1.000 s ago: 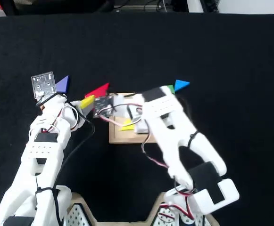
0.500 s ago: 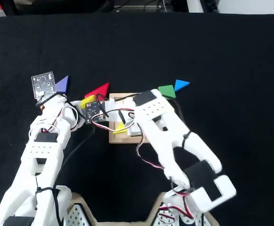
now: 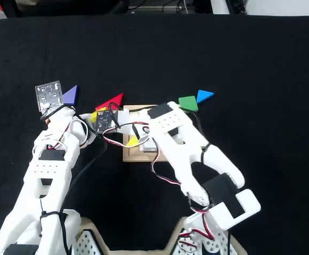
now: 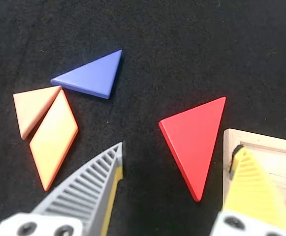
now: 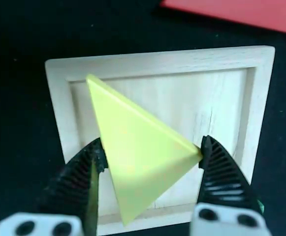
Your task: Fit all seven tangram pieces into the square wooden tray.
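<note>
My right gripper [image 5: 152, 147] is shut on a yellow triangle [image 5: 138, 157], held tilted just above the floor of the square wooden tray [image 5: 157, 56]. From above, that triangle [image 3: 132, 141] shows over the tray's [image 3: 138, 155] left part, under the right arm. My left gripper [image 4: 181, 147] stands open over the black cloth, left of the tray [image 4: 261, 142]. The red triangle [image 4: 194, 137] lies flat between its fingers. Beyond it lie a purple triangle [image 4: 91, 76], a small orange triangle [image 4: 32, 105] and an orange parallelogram [image 4: 54, 137], the last two touching.
A green piece [image 3: 188, 102] and a blue triangle [image 3: 205, 95] lie on the cloth behind the tray's right corner. From above, the left arm's camera board shows beside the purple triangle [image 3: 71, 95]. The red triangle [image 3: 111, 101] lies close to the tray's back left corner.
The right arm has shifted slightly left over the tray, carrying the yellow triangle toward the tray's left side. The left arm has stayed put.
</note>
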Robot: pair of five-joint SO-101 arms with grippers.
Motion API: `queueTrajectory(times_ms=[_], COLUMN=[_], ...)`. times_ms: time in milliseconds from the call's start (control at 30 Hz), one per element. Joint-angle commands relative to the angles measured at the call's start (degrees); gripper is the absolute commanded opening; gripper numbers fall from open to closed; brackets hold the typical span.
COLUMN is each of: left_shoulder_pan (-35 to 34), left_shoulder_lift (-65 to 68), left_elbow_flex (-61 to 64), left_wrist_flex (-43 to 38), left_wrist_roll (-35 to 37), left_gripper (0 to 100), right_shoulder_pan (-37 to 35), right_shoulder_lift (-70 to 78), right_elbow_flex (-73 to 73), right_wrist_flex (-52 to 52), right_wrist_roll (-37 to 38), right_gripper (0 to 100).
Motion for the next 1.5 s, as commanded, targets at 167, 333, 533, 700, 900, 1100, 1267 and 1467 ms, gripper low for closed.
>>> queueTrajectory(times_ms=[167, 333, 533, 700, 900, 1100, 1267, 1467], left_shoulder_pan=[-0.6, -0.6, -0.6, -0.6, -0.6, -0.4, -0.4, -0.4], left_shoulder_lift=[-1.1, -1.1, -1.0, -1.0, -1.0, -1.0, -1.0, -1.0], left_elbow_flex=[-0.3, -0.3, -0.3, -0.3, -0.3, -0.3, -0.3, -0.3], left_wrist_flex=[-1.1, -1.1, -1.1, -1.1, -1.1, -1.1, -1.1, -1.1], left_wrist_roll=[-0.4, -0.4, -0.4, -0.4, -0.4, -0.4, -0.4, -0.4], left_gripper=[34, 34, 34, 34, 34, 34, 34, 34], right_shoulder_pan=[1.2, 1.3, 1.3, 4.9, 6.7, 8.0, 7.7, 5.2], right_shoulder_lift=[-0.6, -0.6, -1.2, -8.4, -9.9, -9.9, -9.9, -9.3], right_elbow_flex=[-1.1, -1.1, -2.2, -8.8, -2.9, 6.1, 7.3, 6.1], right_wrist_flex=[4.0, 4.0, 4.7, 9.2, -2.5, -16.3, -20.0, -25.7], right_wrist_roll=[-0.8, -0.6, -0.5, -0.9, -0.9, -0.9, -1.3, -11.4], right_gripper=[33.2, 39.1, 37.7, 27.3, 1.1, 1.1, 1.1, 1.1])
